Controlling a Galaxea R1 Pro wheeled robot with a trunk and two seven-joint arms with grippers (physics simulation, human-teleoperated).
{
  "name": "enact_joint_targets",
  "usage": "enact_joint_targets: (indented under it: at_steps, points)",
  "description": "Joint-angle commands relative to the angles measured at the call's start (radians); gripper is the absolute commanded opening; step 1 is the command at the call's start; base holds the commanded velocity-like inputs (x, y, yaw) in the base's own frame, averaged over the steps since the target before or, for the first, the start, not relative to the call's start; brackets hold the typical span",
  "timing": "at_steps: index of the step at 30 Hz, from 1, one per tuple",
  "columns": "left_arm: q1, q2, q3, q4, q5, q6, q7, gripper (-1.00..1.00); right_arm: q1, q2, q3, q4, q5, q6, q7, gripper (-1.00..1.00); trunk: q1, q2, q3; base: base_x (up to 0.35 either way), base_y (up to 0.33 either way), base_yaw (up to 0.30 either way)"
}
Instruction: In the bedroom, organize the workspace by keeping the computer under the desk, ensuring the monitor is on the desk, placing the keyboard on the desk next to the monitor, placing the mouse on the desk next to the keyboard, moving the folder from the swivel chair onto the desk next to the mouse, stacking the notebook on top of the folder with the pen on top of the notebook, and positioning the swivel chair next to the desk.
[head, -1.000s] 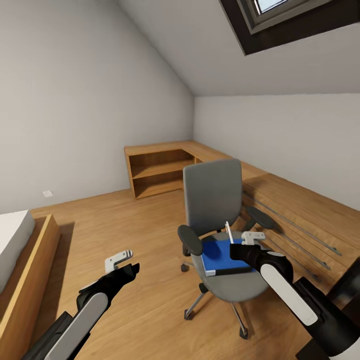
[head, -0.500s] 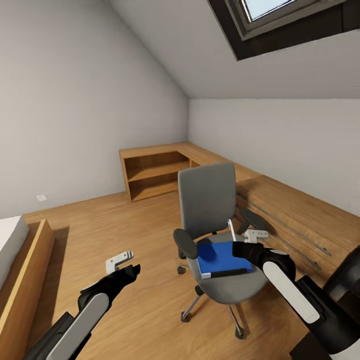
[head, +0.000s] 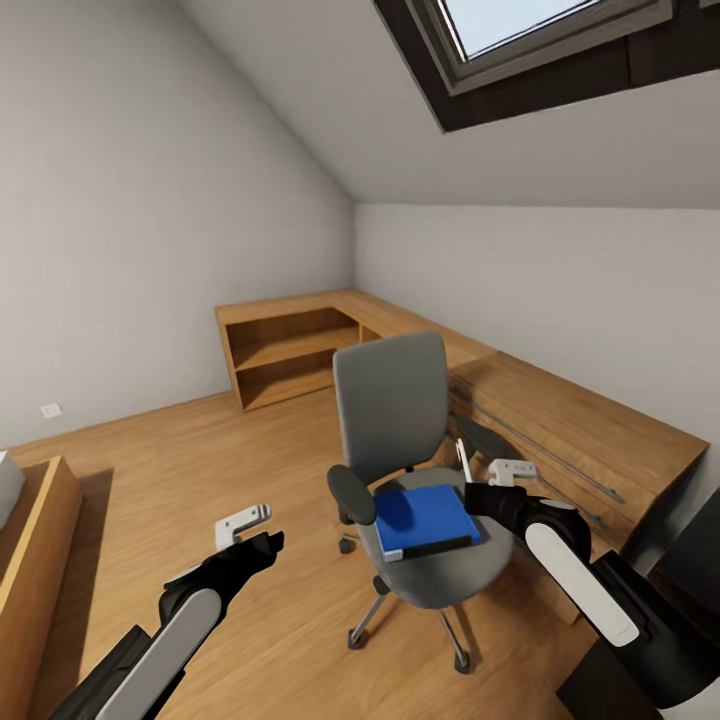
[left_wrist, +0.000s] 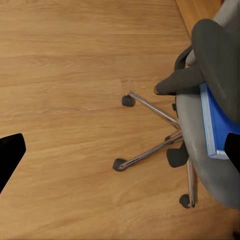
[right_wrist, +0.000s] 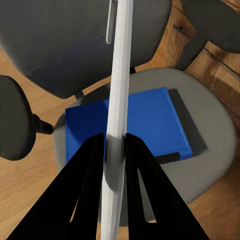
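Right claw (right_wrist: 115, 150) pinched tight on the pen (right_wrist: 118, 90), upright above the swivel chair (head: 395, 410) seat's right edge. Folder (head: 424, 519) flat on the seat's middle, black spine toward the front edge. Left claw (head: 247, 527) spread wide, holding nothing, above the wooden floor (left_wrist: 65, 90) left of the chair.

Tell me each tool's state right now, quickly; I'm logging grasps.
Left tool: open, holding nothing, over the floor.
Right tool: closed on the pen, above the folder on the swivel chair.
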Motion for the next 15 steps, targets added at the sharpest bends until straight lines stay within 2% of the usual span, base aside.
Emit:
enact_joint_targets:
  at_steps: [1,4,7,8,15]
  points:
    - [-0.001,0.001,-0.002,-0.001,0.005,0.002,0.007,1.00,-0.001,-0.001,0.002,-0.001,-0.011,-0.001,-0.010,-1.00,-0.004,0.007,0.002,0.000,0.000,0.000]
    - [-0.001,0.000,-0.003,-0.001,0.006,0.002,0.007,1.00,-0.001,-0.002,0.002,-0.001,-0.011,-0.001,-0.010,-1.00,-0.015,0.028,0.012,0.000,0.000,0.000]
    - [-0.001,0.000,-0.053,0.013,0.005,0.002,0.012,1.00,-0.001,-0.002,0.002,0.000,-0.010,-0.001,-0.009,-1.00,-0.027,0.049,0.021,0.000,0.000,-0.006]
    - [-0.001,0.000,-0.066,0.015,0.003,0.002,0.013,1.00,-0.001,-0.003,0.002,0.000,-0.010,-0.001,-0.009,-1.00,-0.027,0.049,0.021,0.000,0.000,-0.149]
    - [-0.001,0.000,-0.074,0.017,0.001,0.001,0.014,1.00,-0.001,-0.004,-0.005,0.002,-0.011,-0.002,-0.009,-1.00,-0.027,0.049,0.022,0.000,0.000,-0.217]
